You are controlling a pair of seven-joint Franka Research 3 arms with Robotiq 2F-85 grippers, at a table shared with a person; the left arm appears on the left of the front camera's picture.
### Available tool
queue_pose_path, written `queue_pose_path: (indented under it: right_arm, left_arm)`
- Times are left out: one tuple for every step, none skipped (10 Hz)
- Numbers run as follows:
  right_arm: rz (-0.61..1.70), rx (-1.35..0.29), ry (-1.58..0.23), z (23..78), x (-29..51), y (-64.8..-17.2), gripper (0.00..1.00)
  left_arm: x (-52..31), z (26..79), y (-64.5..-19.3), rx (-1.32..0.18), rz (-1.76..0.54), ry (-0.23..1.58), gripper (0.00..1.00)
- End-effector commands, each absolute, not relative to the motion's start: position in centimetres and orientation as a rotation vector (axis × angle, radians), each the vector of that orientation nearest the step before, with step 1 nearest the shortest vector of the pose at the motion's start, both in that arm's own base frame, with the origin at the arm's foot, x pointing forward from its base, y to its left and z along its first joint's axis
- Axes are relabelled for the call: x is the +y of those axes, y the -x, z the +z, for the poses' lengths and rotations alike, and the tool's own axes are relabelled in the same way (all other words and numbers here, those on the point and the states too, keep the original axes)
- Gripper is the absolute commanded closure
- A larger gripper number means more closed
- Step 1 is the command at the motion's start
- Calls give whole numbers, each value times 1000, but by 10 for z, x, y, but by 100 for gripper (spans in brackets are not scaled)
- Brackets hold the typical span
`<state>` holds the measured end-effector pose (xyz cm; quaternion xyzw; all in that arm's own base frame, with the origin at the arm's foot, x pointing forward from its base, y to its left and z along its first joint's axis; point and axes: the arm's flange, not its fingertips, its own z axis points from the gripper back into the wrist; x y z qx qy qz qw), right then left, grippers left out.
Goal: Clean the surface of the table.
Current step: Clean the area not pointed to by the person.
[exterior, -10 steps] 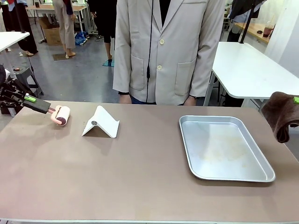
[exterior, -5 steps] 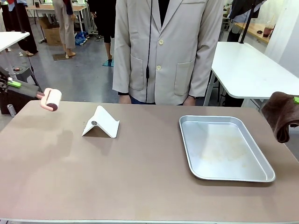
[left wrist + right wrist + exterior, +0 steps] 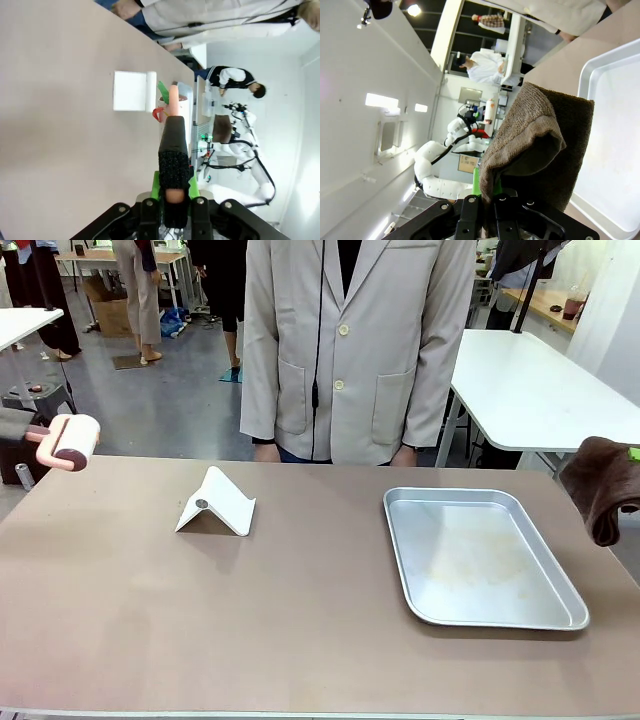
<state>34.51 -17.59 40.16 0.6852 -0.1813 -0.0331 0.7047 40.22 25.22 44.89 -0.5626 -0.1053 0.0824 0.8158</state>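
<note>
Roller [image 3: 77,437] and cloth [image 3: 603,485] off table [image 3: 250,620]

Matt table [image 3: 300,620], shiny metal tray [image 3: 480,560]

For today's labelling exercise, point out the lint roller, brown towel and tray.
lint roller [image 3: 78,438], front view, on its roll
brown towel [image 3: 600,485], front view, middle of cloth
tray [image 3: 397,550], front view, left rim

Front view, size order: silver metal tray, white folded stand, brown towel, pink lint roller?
1. Silver metal tray
2-3. Brown towel and white folded stand: alike, towel cropped, unranked
4. Pink lint roller
</note>
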Motion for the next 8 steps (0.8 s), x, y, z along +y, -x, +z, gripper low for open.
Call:
queue_pose_path:
  right_arm:
    - [-64,-408,-1532,405,-176,-343,93]
    - [-64,-408,-1532,405,-176,-343,93]
    - [-64,-408,-1532,405,-176,-343,93]
    - [-64,-408,-1532,405,-176,-343,93]
    - [-64,-408,-1532,405,-176,-343,93]
    - [-64,-408,-1532,405,-176,-343,93]
    - [-64,-408,-1532,405,-176,-343,93]
    - [-64,-408,-1532,405,-176,-343,93]
  left_arm:
    - [247,445,-353,-254,153,1211,78]
    - [246,439,-335,-241,135,1216,78]
    - [244,433,-317,-241,132,1207,78]
    - [245,428,-296,-237,118,1202,78]
    - [247,425,-278,-217,86,1216,78]
    - [248,419,-264,-175,55,1225,78]
    - [250,415,-256,-178,47,1238,78]
    - [253,413,-255,-192,61,1255,78]
